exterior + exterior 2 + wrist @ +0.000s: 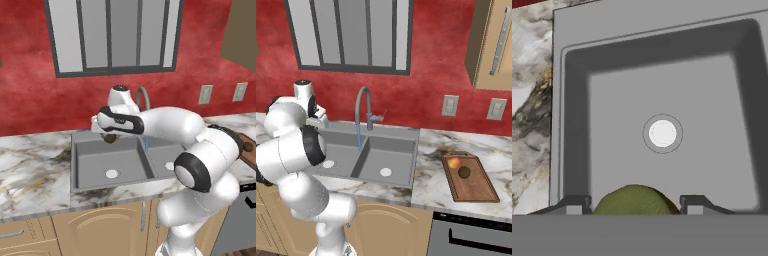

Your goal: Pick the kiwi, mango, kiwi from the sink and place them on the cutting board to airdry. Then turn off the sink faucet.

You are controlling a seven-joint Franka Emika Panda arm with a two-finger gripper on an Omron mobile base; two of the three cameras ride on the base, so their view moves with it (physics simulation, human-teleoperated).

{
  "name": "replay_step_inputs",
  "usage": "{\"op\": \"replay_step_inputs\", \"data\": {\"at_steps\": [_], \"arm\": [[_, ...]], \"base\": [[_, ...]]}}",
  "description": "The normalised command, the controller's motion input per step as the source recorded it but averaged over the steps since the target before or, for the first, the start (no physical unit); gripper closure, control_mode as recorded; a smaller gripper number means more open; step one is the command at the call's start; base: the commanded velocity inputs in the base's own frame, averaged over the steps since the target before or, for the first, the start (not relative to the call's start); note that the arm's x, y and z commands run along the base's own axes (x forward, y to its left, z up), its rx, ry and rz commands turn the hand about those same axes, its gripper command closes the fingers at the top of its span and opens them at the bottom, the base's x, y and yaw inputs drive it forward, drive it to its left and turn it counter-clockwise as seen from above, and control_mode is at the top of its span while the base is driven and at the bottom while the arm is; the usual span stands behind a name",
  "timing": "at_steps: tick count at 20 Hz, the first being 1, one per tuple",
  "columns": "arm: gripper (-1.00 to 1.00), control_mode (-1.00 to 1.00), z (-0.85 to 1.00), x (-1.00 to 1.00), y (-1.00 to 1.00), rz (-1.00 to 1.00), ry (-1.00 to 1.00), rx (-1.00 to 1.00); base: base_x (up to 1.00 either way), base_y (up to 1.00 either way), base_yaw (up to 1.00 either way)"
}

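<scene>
My gripper point(633, 206) is shut on an olive-green kiwi point(632, 198), which sits between the two fingertips. In the left base view the gripper point(110, 138) holds the kiwi point(110, 139) in the air over the back of the left basin of the grey sink point(90, 165). The basin under the kiwi holds just its white drain point(662, 133). On the reddish-brown cutting board point(476, 187) to the right of the sink lie the orange mango point(454, 162) and a darker kiwi point(464, 172). Water point(359, 137) runs from the gooseneck faucet point(363, 102).
Marble counter point(30, 165) surrounds the sink point(401, 136). A red wall with a window and outlets stands behind it. A wooden upper cabinet point(491, 45) hangs at the right. My own arm point(200, 150) spans across the right basin in the left base view.
</scene>
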Motion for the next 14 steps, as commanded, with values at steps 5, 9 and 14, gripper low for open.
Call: {"op": "replay_step_inputs", "data": {"at_steps": [5,9,14], "arm": [[1.0,-1.0,0.28,-0.43,-0.22,0.08,-0.1,0.0],[1.0,-1.0,0.3,-0.43,-0.29,0.06,-0.11,0.0],[1.0,-1.0,0.43,-0.45,-0.27,0.05,-0.02,0.0]], "base": [[0.0,0.0,0.0],[0.0,0.0,0.0],[0.0,0.0,0.0]]}}
